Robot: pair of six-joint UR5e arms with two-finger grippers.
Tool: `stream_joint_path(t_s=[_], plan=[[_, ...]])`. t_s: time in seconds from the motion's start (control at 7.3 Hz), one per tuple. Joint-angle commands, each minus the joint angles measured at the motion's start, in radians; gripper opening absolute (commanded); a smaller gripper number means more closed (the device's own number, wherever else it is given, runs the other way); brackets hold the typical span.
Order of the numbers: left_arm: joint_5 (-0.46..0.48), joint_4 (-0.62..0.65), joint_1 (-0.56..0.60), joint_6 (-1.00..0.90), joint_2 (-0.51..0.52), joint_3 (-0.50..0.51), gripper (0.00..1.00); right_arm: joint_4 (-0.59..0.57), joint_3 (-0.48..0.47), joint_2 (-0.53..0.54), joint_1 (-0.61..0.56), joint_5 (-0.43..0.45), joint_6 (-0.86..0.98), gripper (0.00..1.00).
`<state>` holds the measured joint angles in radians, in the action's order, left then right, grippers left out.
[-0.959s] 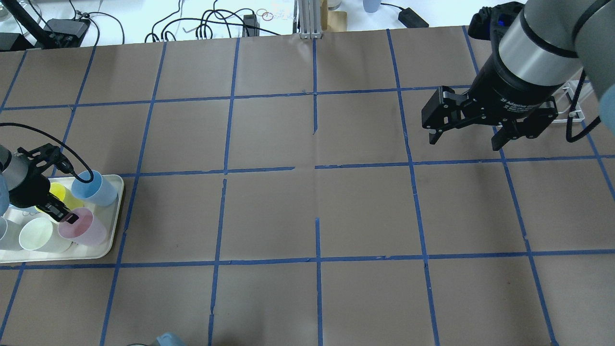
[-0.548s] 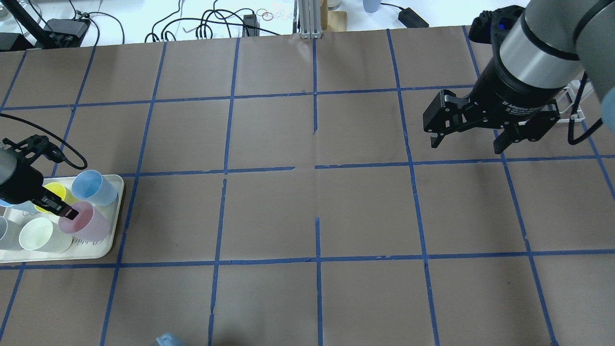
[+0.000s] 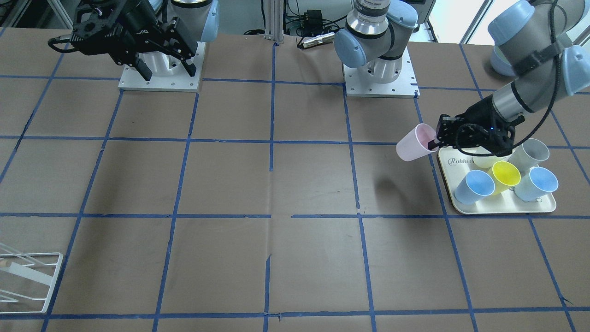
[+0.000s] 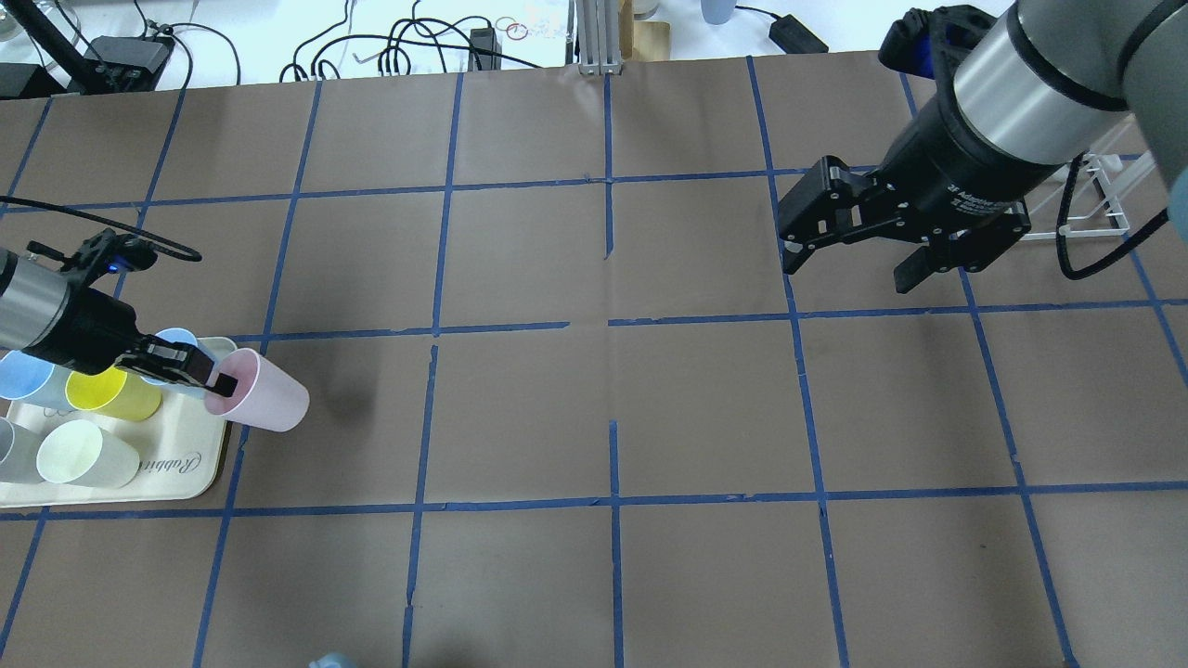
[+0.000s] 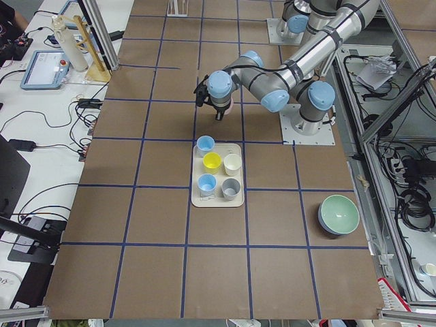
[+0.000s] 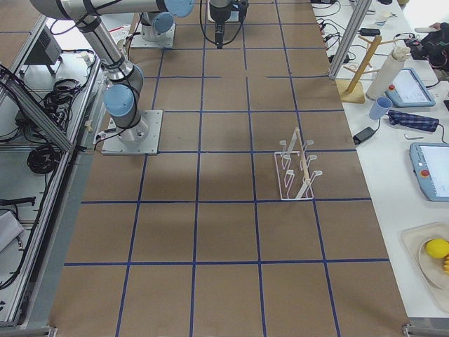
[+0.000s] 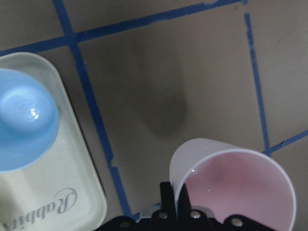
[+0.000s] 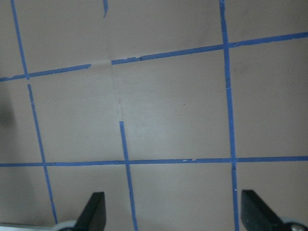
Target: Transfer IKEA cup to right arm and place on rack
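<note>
So your left gripper (image 4: 220, 380) reaches out low, clamped on the IKEA cup (image 4: 274, 405) rim. The cup hangs just off the tray (image 4: 200, 468) by the table's left edge, tipped sideways with its base toward centre. It's smooth, tapered pink plastic. The right gripper (image 4: 846, 274) hangs spread wide toward the far right.

The table (image 4: 594, 408) is lit brightly and evenly from above. A soft shadow is thrown beside the IKEA cup (image 4: 269, 401), near the left edge. The bench (image 4: 260, 28) past the far edge is blown out white. Small glints are seen on a blue cup (image 7: 24, 120) in the left wrist view.
</note>
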<state>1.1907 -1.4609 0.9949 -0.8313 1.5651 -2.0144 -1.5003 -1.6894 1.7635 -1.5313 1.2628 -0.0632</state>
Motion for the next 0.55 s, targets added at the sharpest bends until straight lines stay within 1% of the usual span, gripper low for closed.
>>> stream_joint_path(t_s=[0.0,0.14,0.27,0.41], plan=[[-0.272,-0.022,0.156,0.215,-0.003,0.002,0.0,0.07,-0.001,-0.001,0.115,-0.322,0.069,1.0],[-0.409,-0.033,0.194,0.271,-0.003,0.0,0.0,0.121,-0.003,-0.001,0.159,-0.506,0.083,1.0],[-0.547,-0.05,0.218,0.314,-0.003,0.0,0.0,0.127,-0.009,-0.001,0.164,-0.613,0.107,1.0],[-0.689,-0.077,0.25,0.327,-0.007,-0.003,0.0,0.141,-0.027,-0.002,0.172,-0.696,0.15,1.0]])
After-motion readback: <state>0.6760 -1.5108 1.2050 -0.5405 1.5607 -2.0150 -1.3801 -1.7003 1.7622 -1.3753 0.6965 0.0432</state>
